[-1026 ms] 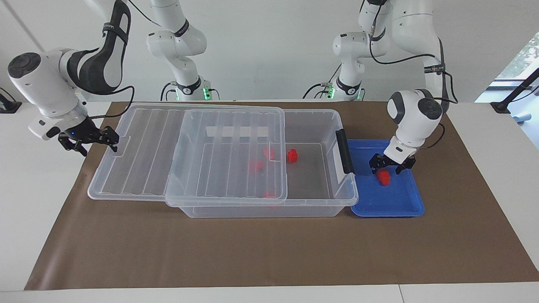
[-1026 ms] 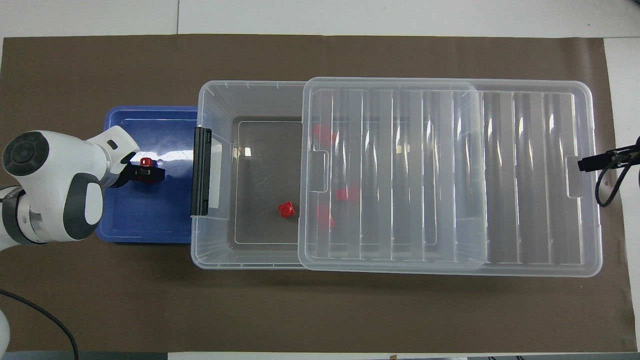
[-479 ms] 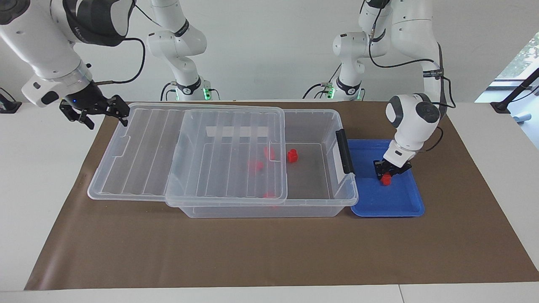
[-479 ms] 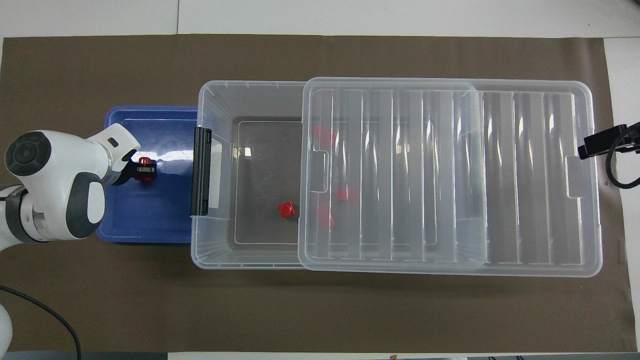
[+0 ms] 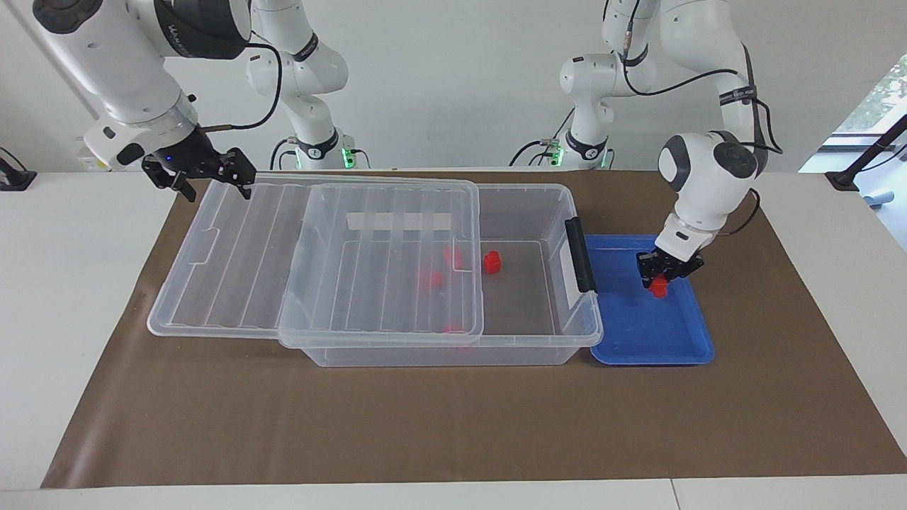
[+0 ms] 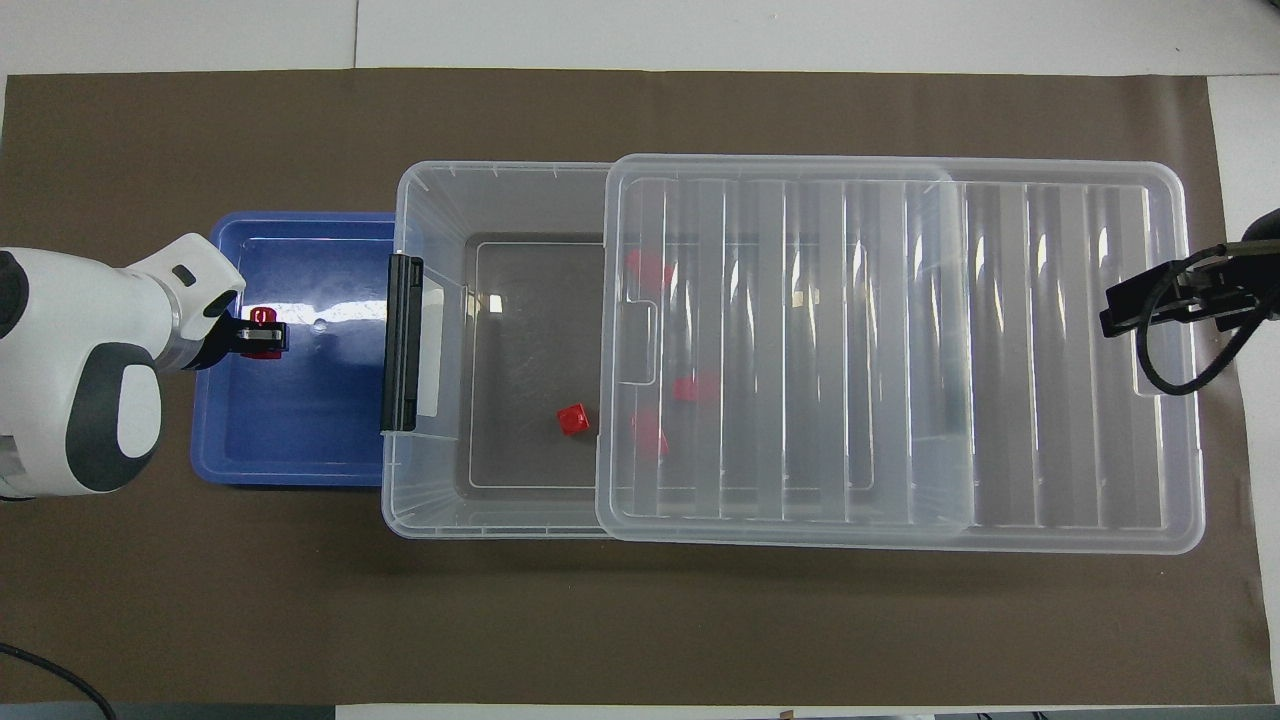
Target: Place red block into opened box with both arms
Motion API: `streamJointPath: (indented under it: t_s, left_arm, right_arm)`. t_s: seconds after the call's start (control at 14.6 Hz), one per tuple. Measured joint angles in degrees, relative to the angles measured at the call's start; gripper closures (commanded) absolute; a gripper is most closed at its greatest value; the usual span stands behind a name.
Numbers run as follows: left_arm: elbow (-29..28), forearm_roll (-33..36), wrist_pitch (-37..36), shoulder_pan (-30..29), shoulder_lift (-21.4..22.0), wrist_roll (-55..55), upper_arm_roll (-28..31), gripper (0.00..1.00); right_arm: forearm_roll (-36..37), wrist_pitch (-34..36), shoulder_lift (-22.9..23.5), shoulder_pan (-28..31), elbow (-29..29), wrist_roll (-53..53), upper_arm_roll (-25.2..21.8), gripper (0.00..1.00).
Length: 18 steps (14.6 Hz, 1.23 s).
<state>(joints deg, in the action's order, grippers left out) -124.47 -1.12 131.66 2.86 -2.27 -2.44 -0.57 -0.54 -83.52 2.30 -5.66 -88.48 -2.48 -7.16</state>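
While the left gripper (image 5: 662, 273) hangs over the blue tray (image 5: 673, 340) at the right of the facing view, its fingers are clenched on a red block (image 5: 659, 285), lifted just clear of the tray floor. At centre frame sits the clear box (image 5: 538, 347), its ribbed lid (image 5: 248, 269) slid toward the frame's left so the end with the black latch (image 5: 580, 253) is uncovered. One loose red block (image 5: 492, 263) lies on the open floor of the box; others show dimly under the lid. At upper left, the right gripper (image 5: 209, 177) hangs over the lid's corner, fingers spread and holding nothing.

Seen from overhead, the left gripper (image 6: 262, 338) is at the left of the frame over the tray (image 6: 290, 450), with the held block (image 6: 263, 317) showing red at its tips. Box (image 6: 440, 510) and lid (image 6: 1050, 350) fill the middle, the loose block (image 6: 573, 419) lying beside the lid's edge. Only part of the right gripper (image 6: 1140, 305) enters at the right edge, over the end of the lid.
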Motion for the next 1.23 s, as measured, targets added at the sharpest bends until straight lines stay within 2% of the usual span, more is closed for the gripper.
streamJointPath:
  t_s: [0.34,0.55,0.82,1.23]
  left_arm:
    - [3.8,0.0,-8.0,1.6,5.8,3.3,-1.0,1.0]
    - [7.8,0.0,-14.8,2.9,7.7,6.8,-3.3,1.0]
    - [13.9,0.0,-19.3,4.6,7.6,17.2,-8.8,1.0]
    - [16.8,1.6,-20.0,15.0,5.4,30.1,-10.1,1.0]
  right_arm:
    - [0.0,0.5,-1.3,0.3,-0.3,0.5,-1.9,0.0]
    - [0.0,-0.7,-1.4,0.4,-0.4,0.5,-2.1,0.0]
    - [0.0,-1.0,-1.4,0.4,-0.4,0.5,-1.9,0.0]
    - [0.0,-1.0,-1.4,0.3,-0.4,0.5,-1.7,0.0]
